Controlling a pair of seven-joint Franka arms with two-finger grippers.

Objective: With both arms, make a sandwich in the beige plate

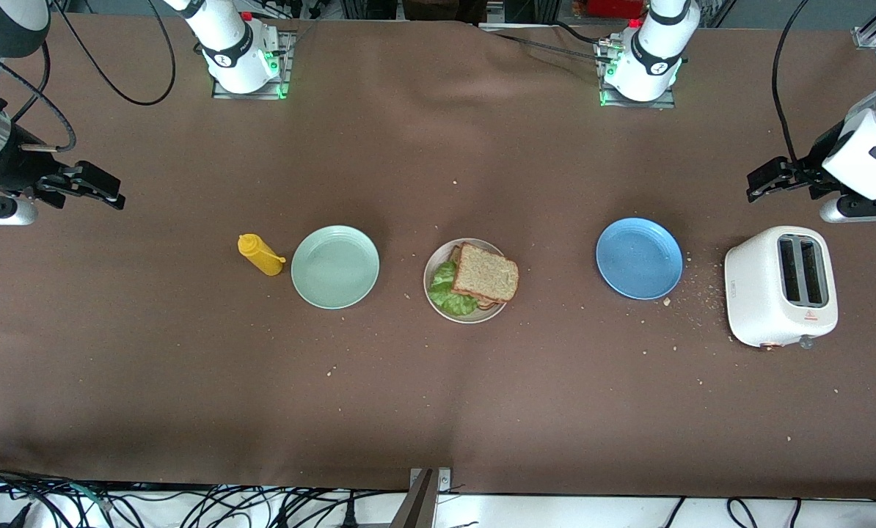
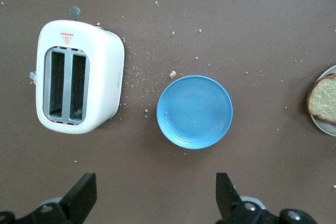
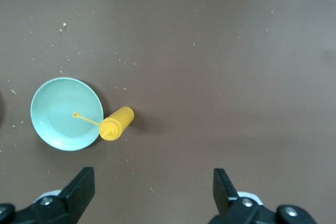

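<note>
The sandwich [image 1: 486, 273] lies on the beige plate [image 1: 428, 282] at the table's middle: a brown toast slice on top, green lettuce [image 1: 449, 291] sticking out from under it. In the left wrist view only one toast edge [image 2: 322, 98] and a bit of the plate rim [image 2: 321, 126] show. My left gripper [image 1: 764, 180] [image 2: 156, 198] hangs open and empty over bare cloth beside the toaster. At the right arm's end of the table my right gripper [image 1: 111, 189] [image 3: 152, 195] hangs open and empty over bare cloth. Both arms are drawn back from the plate.
A blue plate [image 1: 639, 258] [image 2: 194, 111] and a white toaster [image 1: 781, 286] [image 2: 79, 77] stand toward the left arm's end. A mint-green plate [image 1: 335, 266] [image 3: 65, 114] and a yellow squeeze bottle [image 1: 260, 254] [image 3: 116, 124] standing upright are toward the right arm's end. Crumbs dot the brown cloth.
</note>
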